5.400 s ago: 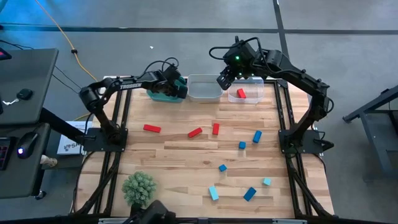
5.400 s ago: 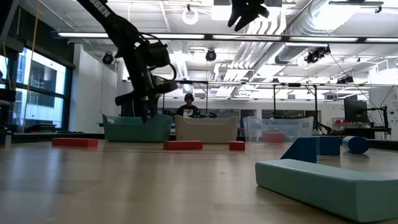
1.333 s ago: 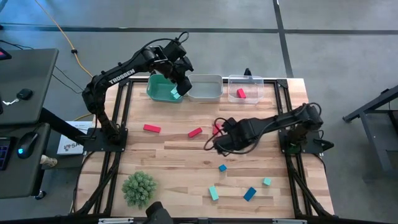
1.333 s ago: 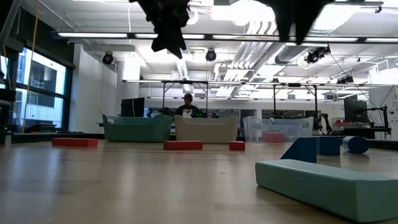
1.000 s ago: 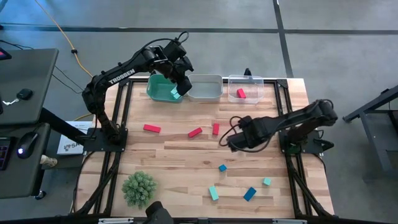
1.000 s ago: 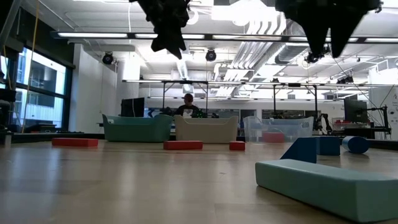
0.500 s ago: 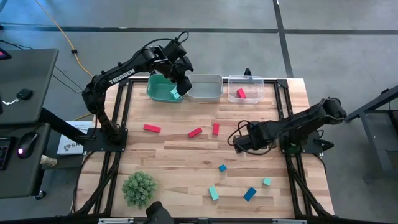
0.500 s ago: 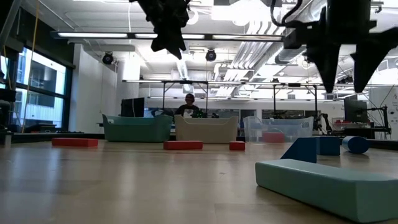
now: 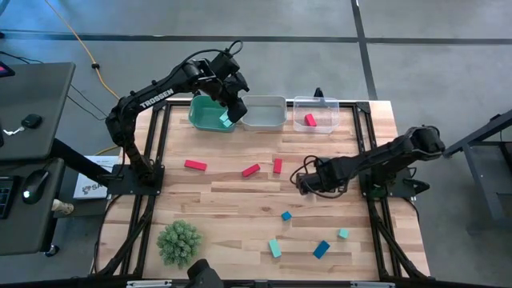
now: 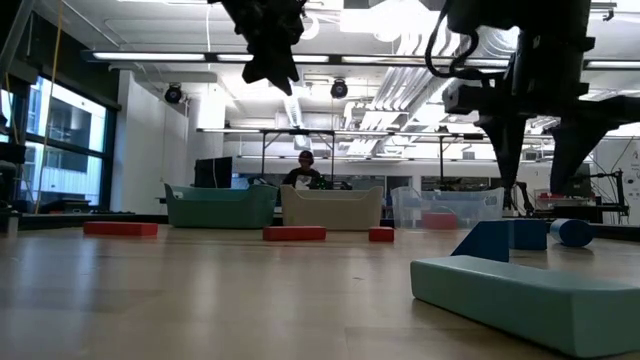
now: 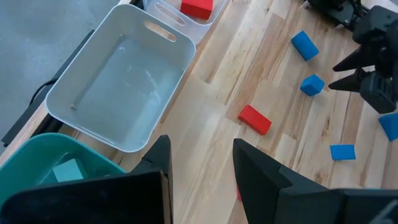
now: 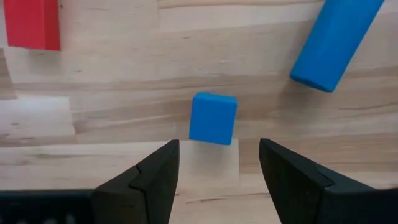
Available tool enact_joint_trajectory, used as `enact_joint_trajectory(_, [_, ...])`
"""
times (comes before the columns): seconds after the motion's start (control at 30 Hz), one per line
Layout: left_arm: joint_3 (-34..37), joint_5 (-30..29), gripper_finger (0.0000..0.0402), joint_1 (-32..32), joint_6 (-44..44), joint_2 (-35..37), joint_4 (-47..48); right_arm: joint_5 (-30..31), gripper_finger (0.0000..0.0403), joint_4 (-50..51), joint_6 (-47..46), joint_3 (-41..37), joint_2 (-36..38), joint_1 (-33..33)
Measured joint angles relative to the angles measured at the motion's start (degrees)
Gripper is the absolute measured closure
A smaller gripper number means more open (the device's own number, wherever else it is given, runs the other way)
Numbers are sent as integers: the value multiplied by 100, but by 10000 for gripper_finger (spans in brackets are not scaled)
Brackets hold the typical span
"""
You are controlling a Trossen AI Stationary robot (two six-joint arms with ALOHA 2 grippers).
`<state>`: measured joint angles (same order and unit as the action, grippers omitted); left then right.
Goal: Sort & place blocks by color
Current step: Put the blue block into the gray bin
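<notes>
A grey concrete floor (image 9: 448, 48) surrounds the wooden table (image 9: 240, 200), with a dark desk (image 9: 32, 88) off its left edge. In the low view, tall windows (image 10: 50, 150) stand left, under ceiling light strips (image 10: 330, 58) and exposed ducts (image 10: 500, 40).

White capital letters reading "TROSSEN" run along the upper link of the left arm (image 9: 152, 94), seen from above. The only other legible text is a partial "SA" on a white card by the desk.
</notes>
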<state>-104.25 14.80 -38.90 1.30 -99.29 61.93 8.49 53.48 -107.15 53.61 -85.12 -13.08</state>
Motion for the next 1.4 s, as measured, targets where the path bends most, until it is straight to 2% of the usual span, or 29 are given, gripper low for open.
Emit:
enact_joint_trajectory(0.33, [0, 1, 312, 1, 0, 0, 0, 20, 192, -149, 416, -25, -149, 304])
enact_joint_trajectory(0.5, [0, 1, 312, 0, 0, 0, -2, -206, 192, -268, 676, -25, -451, 423])
enact_joint_trajectory(1.0, [0, 1, 312, -1, -80, 0, -4, -497, 194, -462, 757, -25, -990, 448])
enact_joint_trajectory(1.4, [0, 1, 312, -1, -218, 0, -4, -572, 275, -491, 715, -21, -989, 448])
